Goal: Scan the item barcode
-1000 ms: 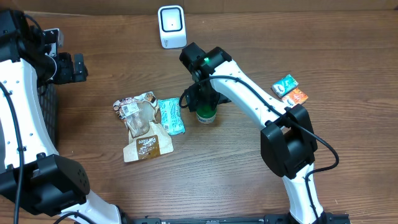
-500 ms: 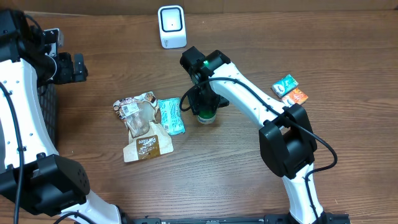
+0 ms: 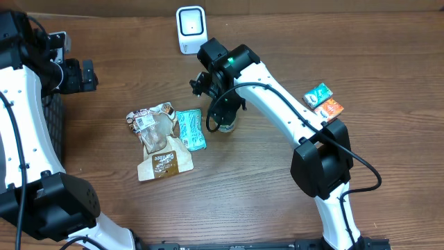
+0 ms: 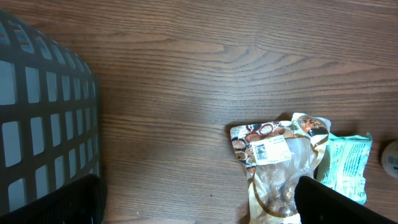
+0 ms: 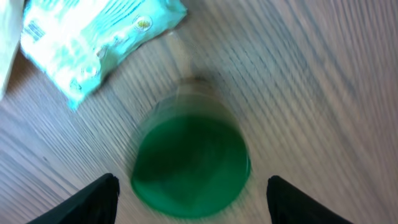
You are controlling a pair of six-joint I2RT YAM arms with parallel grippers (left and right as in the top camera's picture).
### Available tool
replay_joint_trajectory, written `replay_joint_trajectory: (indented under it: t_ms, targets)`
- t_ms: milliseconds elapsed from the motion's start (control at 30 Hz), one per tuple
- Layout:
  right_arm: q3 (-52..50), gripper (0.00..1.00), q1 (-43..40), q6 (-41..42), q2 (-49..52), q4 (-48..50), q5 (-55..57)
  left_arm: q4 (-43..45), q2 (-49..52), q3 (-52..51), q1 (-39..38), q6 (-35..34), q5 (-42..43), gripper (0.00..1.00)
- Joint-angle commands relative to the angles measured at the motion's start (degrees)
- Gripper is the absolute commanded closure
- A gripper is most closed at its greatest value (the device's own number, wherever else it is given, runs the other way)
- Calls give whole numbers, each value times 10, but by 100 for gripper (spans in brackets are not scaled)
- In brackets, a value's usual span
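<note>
Hovering directly above the green-lidded jar (image 5: pixel 189 165), the right gripper (image 5: pixel 189 190) has its jaws spread, the lid between them, apparently untouched. Jar stands upright on the table (image 3: pixel 277 194), just beside the teal packet (image 3: pixel 189 129); the left gripper (image 3: pixel 90 75) is well apart.

Count by kind, placed from the scanner (image 3: pixel 191 29)
One scanner; near it one jar (image 5: pixel 189 165), one big teal packet (image 3: pixel 191 130), one brown pouch (image 3: pixel 158 142), possibly two; well apart, one small teal packet (image 3: pixel 318 93), one orange packet (image 3: pixel 329 107), one basket (image 4: pixel 43 124).
</note>
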Motion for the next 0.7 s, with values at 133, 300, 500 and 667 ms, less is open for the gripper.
replay_joint_trajectory:
  t_ms: [133, 300, 500, 667]
  targets:
    - [11, 26, 2, -186, -13, -3, -3, 1, -1, 0, 0, 7, 0, 0]
    - [11, 27, 2, -178, -13, -1, -19, 1, -1, 0, 0, 7, 0, 0]
    - [11, 17, 2, -46, -13, -1, -48, 1, -1, 0, 0, 7, 0, 0]
    - [11, 0, 2, 32, -13, 4, -57, 1, -1, 0, 0, 7, 0, 1]
